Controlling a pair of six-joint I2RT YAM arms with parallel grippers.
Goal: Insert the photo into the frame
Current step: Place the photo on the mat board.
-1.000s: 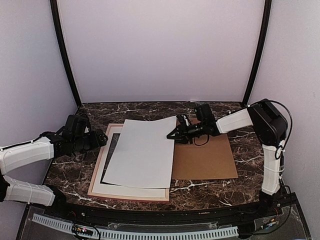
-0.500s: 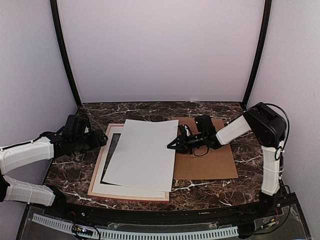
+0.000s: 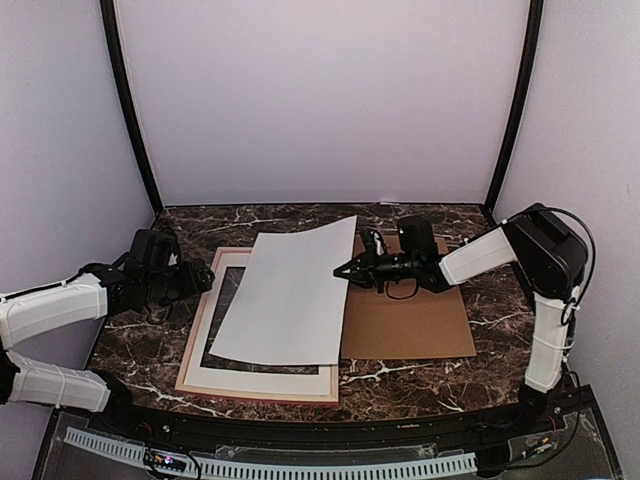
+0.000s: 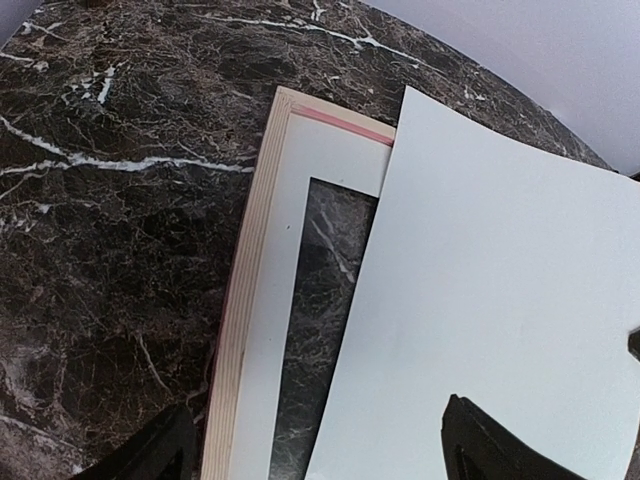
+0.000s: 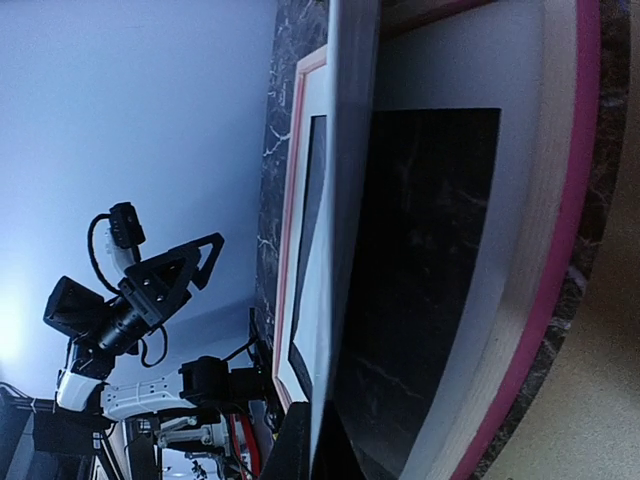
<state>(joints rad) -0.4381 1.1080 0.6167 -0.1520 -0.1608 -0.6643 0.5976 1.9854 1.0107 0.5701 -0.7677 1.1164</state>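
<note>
photo: the photo (image 3: 290,295) lay white back up over the right part of the frame, covering most of its opening; right edge was lifted, sheet tilted up to the right.
frame: the frame (image 4: 250,290) lay flat on the desk (image 3: 130,345), tan wood back up, with a pink-red strip showing along the far side.
mat: white mat (image 4: 272,330) lay inside the frame, dark desk visible through its opening.
right fingers: right fingers (image 3: 347,270) were together, pinched on the photo's right edge, just right of the frame, above the board.
left fingers: left fingers (image 3: 205,278) were spread wide, gripping nothing, just beside the frame's left side near its far corner.
backing board: brown backing board (image 3: 415,320) lay flat, right of the frame, left edge under the photo.
</note>
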